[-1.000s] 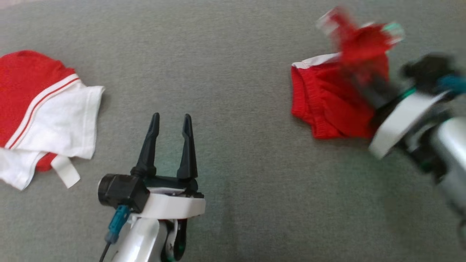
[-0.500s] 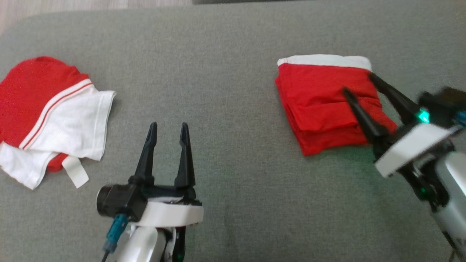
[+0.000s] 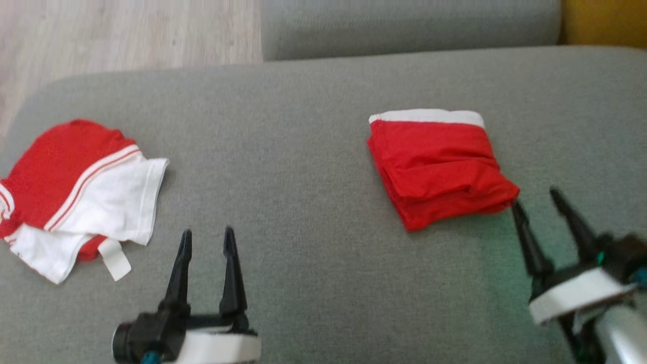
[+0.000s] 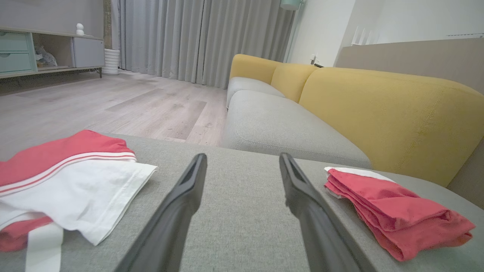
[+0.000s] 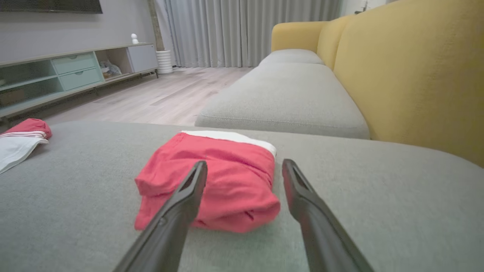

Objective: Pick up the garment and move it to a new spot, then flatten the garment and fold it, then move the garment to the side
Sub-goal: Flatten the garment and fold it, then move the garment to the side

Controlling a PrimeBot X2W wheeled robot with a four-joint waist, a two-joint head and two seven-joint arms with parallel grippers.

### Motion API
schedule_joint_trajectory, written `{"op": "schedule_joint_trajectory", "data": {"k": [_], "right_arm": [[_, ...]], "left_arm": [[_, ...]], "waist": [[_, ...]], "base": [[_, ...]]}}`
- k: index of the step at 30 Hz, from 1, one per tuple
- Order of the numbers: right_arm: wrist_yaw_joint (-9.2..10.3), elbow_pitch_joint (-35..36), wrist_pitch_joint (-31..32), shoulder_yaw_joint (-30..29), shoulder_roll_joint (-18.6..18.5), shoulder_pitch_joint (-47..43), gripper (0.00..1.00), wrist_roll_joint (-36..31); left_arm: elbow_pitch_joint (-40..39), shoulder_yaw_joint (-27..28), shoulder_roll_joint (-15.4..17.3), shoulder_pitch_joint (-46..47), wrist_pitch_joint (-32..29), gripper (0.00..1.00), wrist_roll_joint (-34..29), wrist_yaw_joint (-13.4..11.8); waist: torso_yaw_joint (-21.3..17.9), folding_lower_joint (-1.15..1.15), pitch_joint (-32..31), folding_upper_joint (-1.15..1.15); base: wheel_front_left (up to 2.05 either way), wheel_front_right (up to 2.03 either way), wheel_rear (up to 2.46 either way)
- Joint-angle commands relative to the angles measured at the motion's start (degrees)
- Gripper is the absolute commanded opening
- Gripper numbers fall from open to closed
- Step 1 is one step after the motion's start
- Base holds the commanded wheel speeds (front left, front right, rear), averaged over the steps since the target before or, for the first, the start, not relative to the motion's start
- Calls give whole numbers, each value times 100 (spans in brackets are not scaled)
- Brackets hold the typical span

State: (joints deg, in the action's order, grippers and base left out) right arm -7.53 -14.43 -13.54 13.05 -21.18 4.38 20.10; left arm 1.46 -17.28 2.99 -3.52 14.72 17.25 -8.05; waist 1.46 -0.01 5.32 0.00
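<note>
Since half a second ago, the right gripper (image 3: 535, 198) has drawn back off the folded red cloth garment with a white waistband (image 3: 437, 167). The head camera has also tilted up, so more of the room shows.

**Grippers.** The right gripper's fingers stand spread and empty, just beside the garment's near right corner. The left gripper (image 3: 207, 231) is also spread and empty, over bare cloth.

**Task item.** The garment lies folded flat on the grey woven sofa seat (image 3: 303, 202), right of centre, waistband at its far edge.

**Surface and room.**
- A rumpled red-and-white striped garment (image 3: 86, 192) lies on the same seat, well apart to the left.
- A second grey seat cushion (image 3: 404, 25) adjoins the far edge.
- A yellow upholstered backrest (image 4: 378, 109) runs along the right side.
- Pale wood plank flooring (image 3: 126, 35) lies past the seat's rounded far left corner.
- Grey pleated curtains (image 4: 196, 37) and a low cabinet with green drawers (image 5: 75, 71) stand beyond.

**Clearance.** Bare cloth lies between the two garments and in front of both.
</note>
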Motion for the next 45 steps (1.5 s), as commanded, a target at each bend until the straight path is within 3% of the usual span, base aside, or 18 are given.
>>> {"op": "schedule_joint_trajectory", "data": {"k": [1,10,17,31,45], "right_arm": [[4,101,-96,-3,20,-56,100,-89],[4,127,-144,-495,926,-963,100,-718],[4,192,-145,-612,1195,-1226,100,-956],[4,202,-145,-613,1291,-1298,100,-1001],[4,158,-146,-677,1141,-1103,100,-654]], "left_arm": [[-198,224,-11,40,28,100,-97,36],[-204,428,-11,-643,28,100,-259,126],[-169,515,-12,-864,28,100,-308,151],[-87,531,-12,-926,28,100,-378,141],[-75,352,-12,-840,28,100,-489,81]], "waist": [[-37,1,-173,0],[-124,1,-755,0],[-146,1,-956,0],[-204,1,-1016,0],[-109,1,-786,0]], "base": [[0,0,0],[0,0,0],[0,0,0],[0,0,0],[0,0,0]]}}
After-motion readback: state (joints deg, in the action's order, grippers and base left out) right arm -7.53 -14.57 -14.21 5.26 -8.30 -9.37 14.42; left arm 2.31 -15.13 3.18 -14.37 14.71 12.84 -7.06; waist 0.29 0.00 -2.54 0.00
